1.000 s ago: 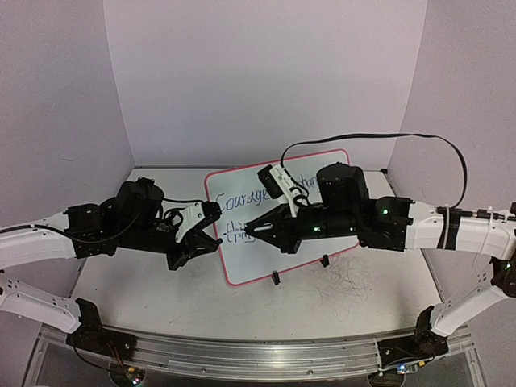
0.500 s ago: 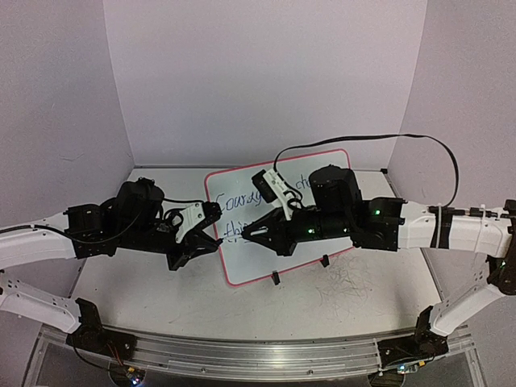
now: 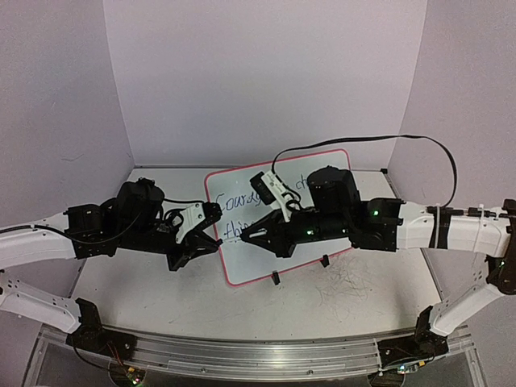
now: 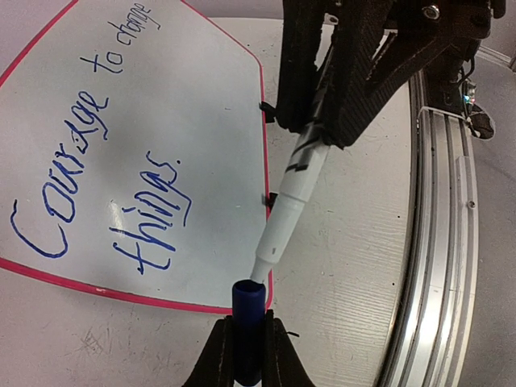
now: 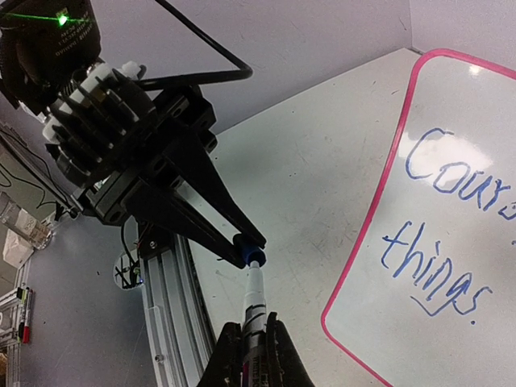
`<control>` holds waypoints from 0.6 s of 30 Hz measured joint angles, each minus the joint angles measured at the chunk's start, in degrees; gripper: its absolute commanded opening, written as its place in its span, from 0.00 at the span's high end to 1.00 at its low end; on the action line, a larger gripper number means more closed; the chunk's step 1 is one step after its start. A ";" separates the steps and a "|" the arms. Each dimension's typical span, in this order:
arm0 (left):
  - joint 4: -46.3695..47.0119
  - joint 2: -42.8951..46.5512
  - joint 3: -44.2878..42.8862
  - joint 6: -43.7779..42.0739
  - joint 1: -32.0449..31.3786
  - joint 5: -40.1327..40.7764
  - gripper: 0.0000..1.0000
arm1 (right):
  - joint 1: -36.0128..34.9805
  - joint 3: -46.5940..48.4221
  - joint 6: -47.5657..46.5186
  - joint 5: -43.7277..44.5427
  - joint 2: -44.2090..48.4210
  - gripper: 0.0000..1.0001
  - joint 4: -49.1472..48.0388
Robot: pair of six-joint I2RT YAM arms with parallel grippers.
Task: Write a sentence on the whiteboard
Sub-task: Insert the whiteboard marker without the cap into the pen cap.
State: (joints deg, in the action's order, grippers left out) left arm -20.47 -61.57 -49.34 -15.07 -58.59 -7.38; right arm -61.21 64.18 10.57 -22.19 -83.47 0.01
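The whiteboard [image 3: 250, 262] lies on the tabletop between the arms, also in the left wrist view [image 4: 201, 121] and the right wrist view [image 5: 476, 97]. The sentence [image 4: 76, 153] in blue cursive reads "Courage to change things." Only part of the sentence [image 5: 427, 274] falls in the right wrist view. My left gripper [image 4: 248, 330] is shut on a dark blue pen cap [image 4: 248, 302], mouth pointing outward. My right gripper [image 5: 251, 330] is shut on a white marker [image 5: 255, 294]. The marker's tip sits at the cap's mouth [image 5: 250, 256], just off the board's left corner, where both grippers meet [image 3: 230, 239].
Two black clip feet [image 3: 275, 278] [image 3: 325, 260] stand at the board's near edge. An aluminium rail [image 3: 242, 351] runs along the table's front. A black cable [image 3: 363, 139] loops above the right arm. Pale walls close in the back and sides.
The right arm has edged slightly left, with the marker's tip at the cap in the left gripper. The left arm has stayed put.
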 measured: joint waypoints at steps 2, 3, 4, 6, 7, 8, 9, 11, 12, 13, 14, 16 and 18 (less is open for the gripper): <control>-0.05 0.01 0.01 -0.07 -0.02 0.03 1.00 | -0.02 0.01 0.00 -0.04 -0.27 1.00 -0.01; -0.15 -0.01 0.05 -0.13 -0.02 0.04 1.00 | -0.02 0.03 0.00 -0.08 -0.47 1.00 -0.04; -0.13 0.00 0.19 -0.19 -0.08 0.04 1.00 | -0.02 0.12 0.00 -0.21 -0.70 1.00 -0.04; -0.07 -0.01 0.41 -0.44 -0.37 0.00 1.00 | -0.02 0.46 -0.02 -0.88 -1.45 1.00 -0.04; -0.11 0.01 0.43 -0.78 -0.60 -0.09 1.00 | -0.02 0.71 -0.02 -1.35 -1.91 1.00 -0.06; -0.26 0.03 0.49 -1.08 -0.78 -0.13 1.00 | -0.02 0.90 -0.03 -1.82 -2.29 1.00 -0.10; -0.26 0.27 0.83 -1.50 -0.96 -0.33 1.00 | -0.02 1.14 -0.14 -2.52 -2.62 1.00 0.03; -0.31 0.89 1.48 -2.52 -1.36 -0.70 1.00 | -0.01 1.62 -0.54 -4.02 -3.20 1.00 0.51; -0.37 1.37 1.75 -3.09 -1.67 -1.00 1.00 | 0.01 2.05 -0.87 -5.20 -3.58 1.00 1.04; -0.51 1.93 1.95 -3.65 -2.11 -1.14 1.00 | 0.13 2.71 -1.39 -6.86 -4.15 1.00 1.50; -0.67 2.50 2.14 -4.22 -2.54 -1.29 1.00 | 0.25 3.41 -1.98 -8.56 -4.74 1.00 2.07; -1.34 3.63 2.34 -5.21 -3.28 -1.49 1.00 | 0.49 5.31 -3.52 -12.00 -6.03 1.00 4.08; -2.26 4.35 2.34 -5.98 -4.05 -1.46 1.00 | 0.81 8.02 -5.00 -14.93 -7.62 1.00 7.08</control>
State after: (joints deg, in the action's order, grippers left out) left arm -22.73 -57.23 -47.00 -21.05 -62.64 -8.84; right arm -60.40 72.20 5.56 -37.12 -91.09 7.09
